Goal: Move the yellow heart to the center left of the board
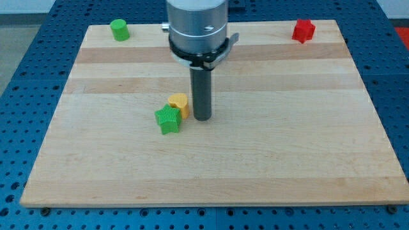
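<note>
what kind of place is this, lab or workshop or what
Probably a robotics lab bench. A wooden board lies on a blue perforated table, small toy blocks like the yellow heart sit on it, and my tip stands just to the heart's right.

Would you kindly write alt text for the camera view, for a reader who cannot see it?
My tip rests on a wooden board just to the view's right of a yellow heart, which touches a green star block at its lower left. A green cylinder sits at the board's top left and a red star block at its top right.
</note>
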